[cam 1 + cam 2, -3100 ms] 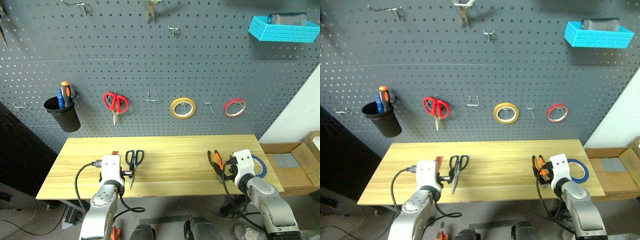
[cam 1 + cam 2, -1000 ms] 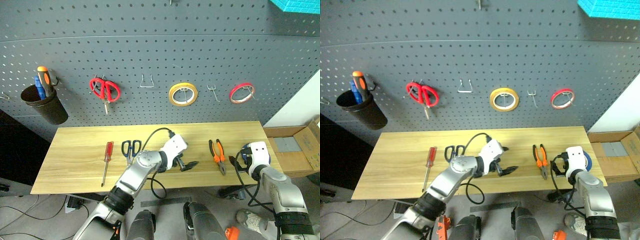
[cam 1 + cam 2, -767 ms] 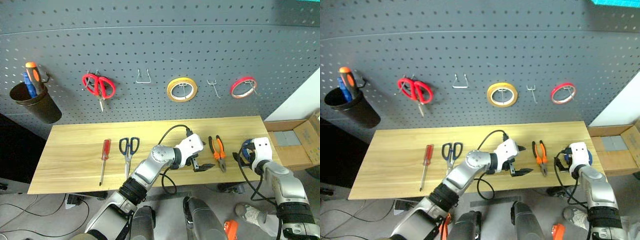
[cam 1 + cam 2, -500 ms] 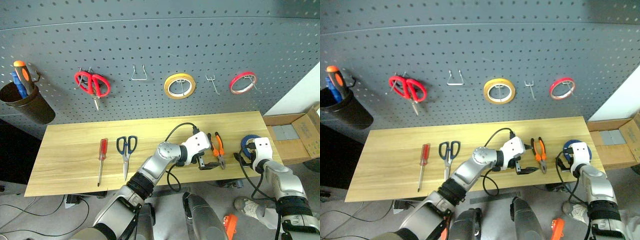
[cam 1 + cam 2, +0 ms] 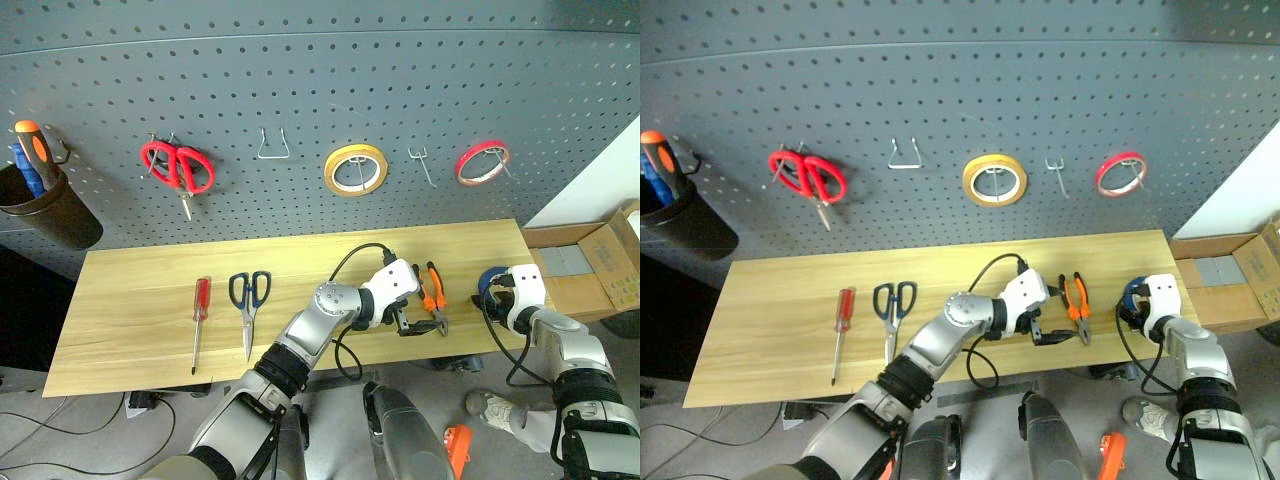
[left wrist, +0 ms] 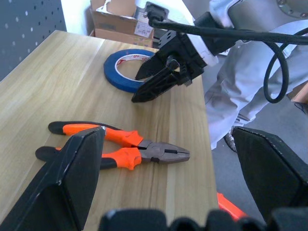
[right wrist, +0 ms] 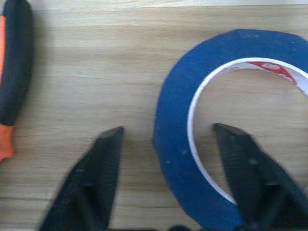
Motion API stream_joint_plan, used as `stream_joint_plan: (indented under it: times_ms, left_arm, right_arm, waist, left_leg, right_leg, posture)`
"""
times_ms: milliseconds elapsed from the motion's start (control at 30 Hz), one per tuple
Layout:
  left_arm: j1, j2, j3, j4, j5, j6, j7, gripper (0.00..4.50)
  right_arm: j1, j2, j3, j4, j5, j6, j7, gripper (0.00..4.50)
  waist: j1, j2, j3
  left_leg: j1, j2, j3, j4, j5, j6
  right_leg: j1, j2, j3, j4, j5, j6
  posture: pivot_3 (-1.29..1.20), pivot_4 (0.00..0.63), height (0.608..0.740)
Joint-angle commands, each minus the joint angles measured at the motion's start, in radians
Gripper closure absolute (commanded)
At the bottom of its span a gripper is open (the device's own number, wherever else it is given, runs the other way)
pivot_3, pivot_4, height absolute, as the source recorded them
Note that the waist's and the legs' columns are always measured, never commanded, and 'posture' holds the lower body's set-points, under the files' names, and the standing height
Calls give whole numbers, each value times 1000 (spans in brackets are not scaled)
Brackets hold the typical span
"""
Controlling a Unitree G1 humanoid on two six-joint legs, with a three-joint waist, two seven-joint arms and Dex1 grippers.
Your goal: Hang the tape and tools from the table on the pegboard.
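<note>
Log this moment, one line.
left pincer: open over pliers | right pincer: open, straddling blue tape wall | both items on table

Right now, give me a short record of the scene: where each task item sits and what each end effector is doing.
Tape: flat on table, right end
Pliers: flat, beside tape
Scissors: flat, left half
Screwdriver: flat, left of scissors
Left end effector: open, aimed at pliers
Right end effector: open, straddling tape's band
Pegboard: bare hook free

head stereo: high, fwd-down, far | wrists: close, low | shared: tape [image 6: 126,67], table [image 5: 140,300]
</note>
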Motion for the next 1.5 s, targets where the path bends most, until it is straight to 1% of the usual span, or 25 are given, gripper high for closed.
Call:
stream_joint_plan:
  times_ms: [33,67,100,133,167,300,400,467,500,567,600,667,733,800,867,900,1000,1067,1167,1200,1333,1400,1500]
  left_arm:
    - [-16,-7,17,-21,3,-12,4,0]
    - [-17,-9,21,-20,1,-7,3,0]
    - [-18,-9,25,-21,-1,-3,2,0]
    - [-18,-9,27,-24,-2,0,0,0]
    - [-18,-9,29,-23,-1,-1,-1,0]
    - [-1,3,24,-42,-1,-3,-22,0]
    - [26,25,15,-99,-15,13,-60,0]
    - [52,58,7,-149,-14,21,-88,0]
    - [69,77,12,-185,-20,36,-98,0]
    - [101,111,31,-260,-41,74,-107,0]
    - [117,126,42,-296,-51,93,-108,0]
    - [179,178,101,-428,-92,169,-89,0]
    - [231,211,158,-537,-131,243,-56,0]
    - [285,226,231,-646,-174,332,1,0]
    - [352,235,308,-762,-206,415,73,0]
    - [387,231,346,-819,-227,460,110,0]
    - [452,230,398,-923,-263,537,178,0]
    - [475,236,402,-952,-268,555,207,0]
    - [474,239,389,-953,-267,554,237,0]
    - [465,239,384,-947,-265,549,245,0]
    - [404,225,388,-932,-277,557,280,0]
    - [388,227,389,-936,-287,566,286,0]
    - [373,229,376,-929,-292,565,294,0]
  right_arm:
    - [15,10,13,28,1,6,18,2873]
    - [13,10,15,36,-2,0,18,3292]
    - [9,11,15,44,-5,-6,17,3619]
    - [7,12,16,50,-7,-10,16,3916]
    - [3,13,15,58,-9,-15,16,4087]
    - [-1,11,22,80,-34,-50,-16,4099]
    - [36,0,52,21,-77,-109,-45,4099]
    - [83,4,71,-86,-97,-136,-62,4099]
    - [115,7,85,-161,-113,-153,-77,4099]
    - [178,13,115,-302,-148,-180,-104,4099]
    - [207,17,129,-368,-167,-193,-117,4099]
    - [299,44,183,-580,-226,-235,-162,4099]
    - [364,63,232,-716,-293,-285,-204,4099]
    - [412,83,286,-802,-368,-357,-251,4099]
    - [441,84,347,-826,-450,-474,-294,4099]
    - [440,73,368,-814,-495,-539,-320,4099]
    - [408,53,380,-751,-575,-664,-394,4099]
    - [359,50,380,-691,-608,-725,-437,4099]
    - [264,53,387,-589,-629,-801,-475,4099]
    - [236,56,387,-555,-623,-817,-476,4099]
    - [107,48,369,-361,-556,-873,-436,4099]
    - [56,39,355,-274,-510,-886,-396,4099]
    - [-9,39,336,-179,-443,-902,-344,4099]
  waist:
    - [0,0,0]
    - [0,0,-1]
    - [0,0,-1]
    - [0,0,-1]
    - [0,0,-2]
    - [0,-2,-5]
    - [1,-2,-8]
    - [3,2,-19]
    - [4,4,-23]
    - [3,10,-35]
    - [3,12,-39]
    - [3,15,-50]
    - [3,16,-64]
    - [5,16,-77]
    - [8,15,-93]
    - [10,15,-100]
    - [19,7,-118]
    - [30,2,-124]
    - [42,-4,-129]
    - [46,-5,-131]
    - [56,-7,-135]
    - [58,-7,-137]
    - [60,-7,-138]
  left_leg:
    - [0,0,0,0,0,0]
    - [0,0,0,0,0,0]
    - [0,0,0,0,0,0]
    - [0,0,0,0,0,0]
    - [0,0,0,0,0,0]
    - [0,0,0,1,0,0]
    - [0,0,1,1,0,0]
    - [0,0,1,1,0,0]
    - [-2,0,0,1,0,-1]
    - [-8,1,0,1,1,-2]
    - [-14,1,1,1,3,-5]
    - [-16,1,1,2,4,-6]
    - [-18,2,2,2,4,-7]
    - [-18,2,1,2,4,-7]
    - [-18,1,-1,2,4,-6]
    - [-18,1,0,2,3,-6]
    - [-15,-1,0,3,3,-6]
    - [-13,-2,0,5,4,-5]
    - [-3,-8,0,6,5,-3]
    - [0,-8,0,6,6,-2]
    - [3,-8,-2,6,8,2]
    - [4,-9,-2,6,8,2]
    - [4,-10,-3,4,8,2]
  right_leg:
    - [0,0,0,0,0,0]
    - [0,0,0,0,0,0]
    - [0,0,0,0,0,0]
    - [0,0,0,0,0,0]
    - [0,0,0,0,0,0]
    - [0,0,0,0,1,1]
    - [0,0,1,0,1,2]
    - [-2,-1,0,0,1,2]
    - [-5,-1,0,1,1,2]
    - [-11,-1,0,1,1,2]
    - [-15,-2,0,2,2,2]
    - [-19,-3,0,4,2,2]
    - [-24,-6,1,6,3,0]
    - [-24,-7,0,5,2,2]
    - [-23,-6,-2,4,3,3]
    - [-23,-6,-1,4,3,3]
    - [-18,-7,-1,2,5,6]
    - [-15,-7,-1,1,7,6]
    - [-5,-7,-1,0,8,5]
    - [-2,-7,0,0,7,0]
    - [4,-7,-1,1,7,-2]
    - [7,-7,-1,1,8,-1]
    - [8,-8,-1,0,10,2]
  posture:
    - [-63,308,740]
    - [-61,304,740]
    - [-60,297,740]
    - [-60,297,740]
    - [-60,285,740]
    - [-66,257,740]
    - [-66,231,740]
    - [-65,212,740]
    - [-63,200,740]
    - [-62,185,740]
    - [-59,175,740]
    - [-54,158,740]
    - [-36,137,740]
    - [-32,128,740]
    - [-31,119,740]
    - [-21,112,740]
    - [7,104,740]
    - [29,100,740]
    - [55,93,740]
    - [59,91,740]
    - [83,85,740]
    - [87,87,740]
    - [88,85,740]
